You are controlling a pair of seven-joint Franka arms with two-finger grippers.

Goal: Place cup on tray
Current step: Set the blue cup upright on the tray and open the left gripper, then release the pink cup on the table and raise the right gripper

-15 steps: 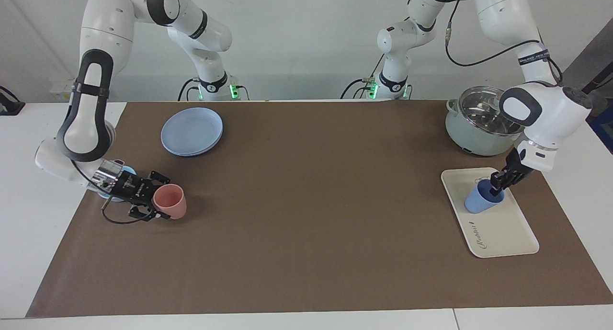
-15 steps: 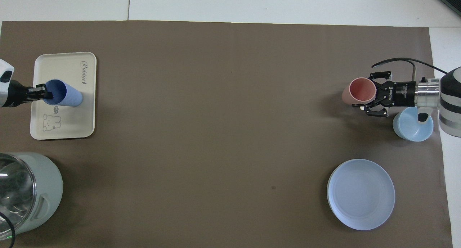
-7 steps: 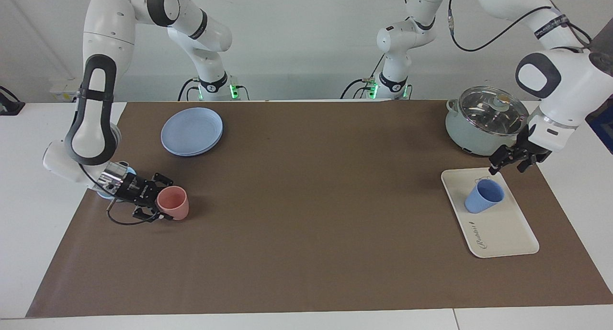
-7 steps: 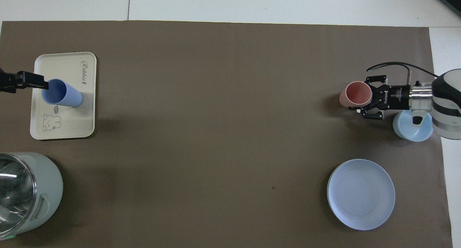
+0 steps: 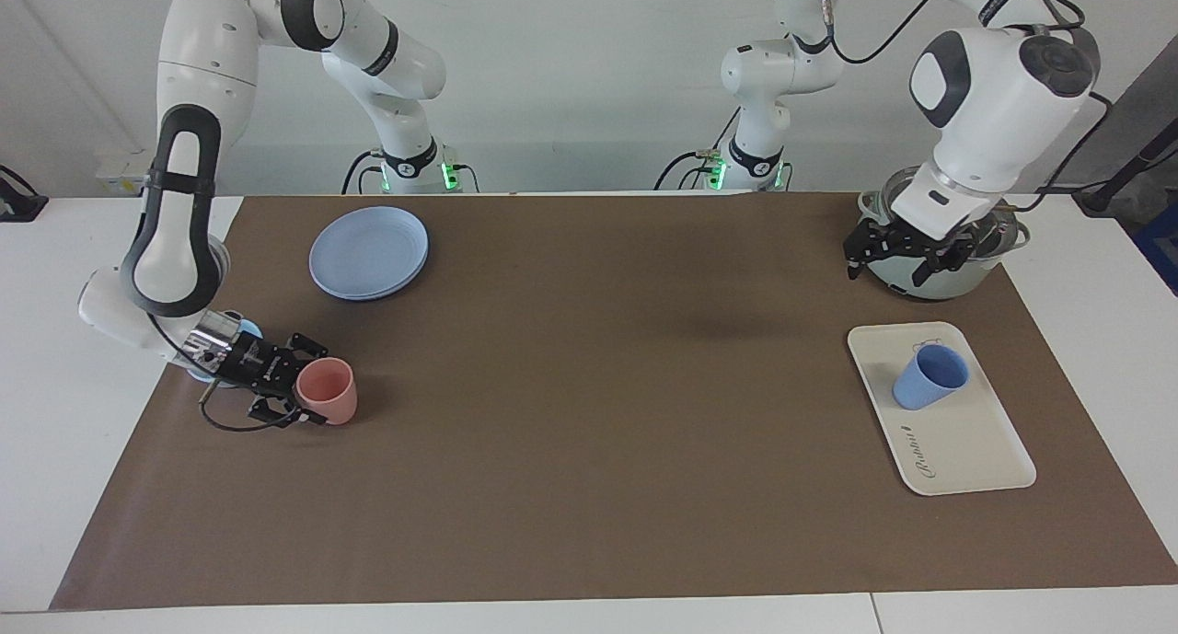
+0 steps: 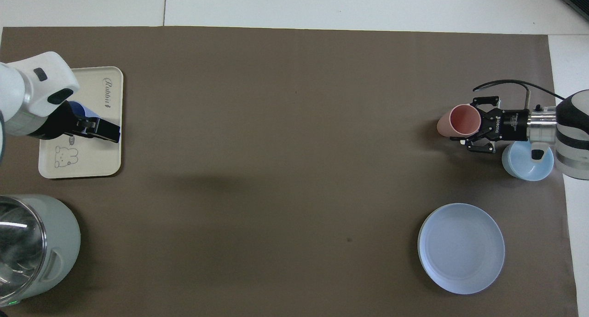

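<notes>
The periwinkle-blue cup stands upright on the cream tray at the left arm's end of the table. My left gripper is open and empty. It hangs in the air above the tray's edge nearest the middle of the table, well clear of the cup. In the overhead view the left gripper covers most of the cup and part of the tray. My right gripper is shut on a pink cup low over the mat; both show in the overhead view, gripper and pink cup.
A pale-green pot with a glass lid stands nearer to the robots than the tray; it also shows in the overhead view. A light-blue bowl sits under the right wrist. A round blue plate lies nearer to the robots than the bowl.
The left gripper let go of the blue cup, rose and moved toward the middle of the table; the cup stays on the tray. The right gripper shifted slightly with the pink cup.
</notes>
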